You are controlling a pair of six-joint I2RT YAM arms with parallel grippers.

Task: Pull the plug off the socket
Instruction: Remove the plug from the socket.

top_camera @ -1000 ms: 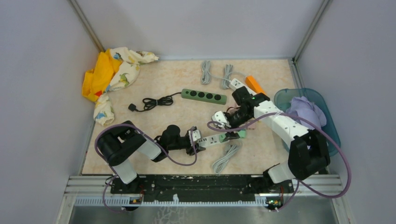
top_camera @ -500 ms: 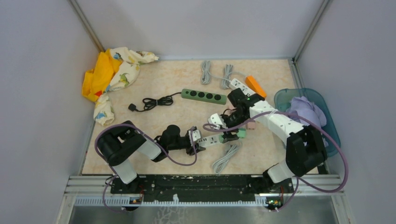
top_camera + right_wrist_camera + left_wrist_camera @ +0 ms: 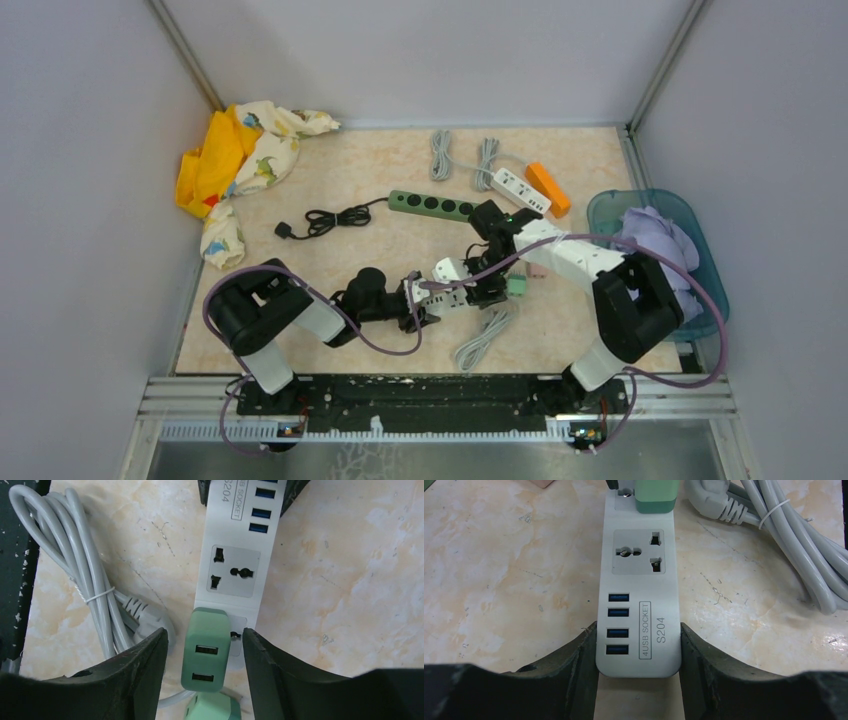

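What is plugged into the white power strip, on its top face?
A green adapter is plugged into the end socket of the white power strip. The next socket and four USB ports are empty. The adapter's pins and the socket under it are covered.

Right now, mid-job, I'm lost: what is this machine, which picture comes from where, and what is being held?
Two robot arms are bolted at the near edge of the table. The wide picture looks down from above: left arm, right arm. The other two come from a camera on each wrist. The left jaws are clamped on the white power strip. The right jaws straddle the green plug seated in it, open, not touching. Nearby lie a grey cable bundle, a green strip, a yellow cloth and a bin.
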